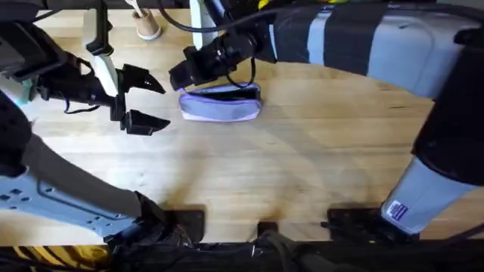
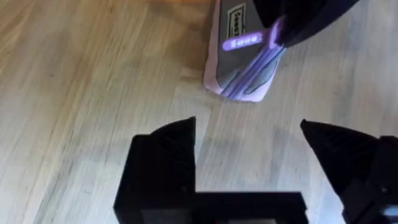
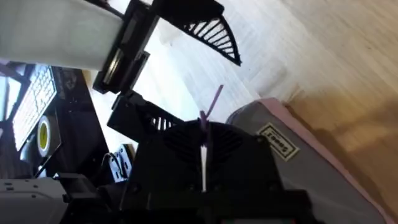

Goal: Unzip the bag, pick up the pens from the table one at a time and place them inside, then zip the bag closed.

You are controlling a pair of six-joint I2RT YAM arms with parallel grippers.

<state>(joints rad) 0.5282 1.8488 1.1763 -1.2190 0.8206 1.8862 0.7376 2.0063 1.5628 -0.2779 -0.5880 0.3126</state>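
The lavender bag [image 1: 221, 106] lies lengthwise at the far middle of the table [image 1: 287, 174]. My right gripper [image 1: 178, 77] reaches across to the bag's left end. In the right wrist view it [image 3: 203, 134] is shut on the purple zipper pull [image 3: 212, 102], right beside the bag [image 3: 311, 162]. My left gripper [image 1: 147, 100] hovers just left of the bag, open and holding nothing. The left wrist view shows its black fingers [image 2: 165, 155] spread wide over bare wood, with the bag [image 2: 239, 71] and the zipper pull [image 2: 249, 41] a short way ahead. The pens are out of view.
A small wooden holder [image 1: 147, 29] and a white post [image 1: 198, 23] stand at the far edge behind the bag. My grey and black right arm takes up the far right corner. Bare wood stretches across the near and right parts of the table.
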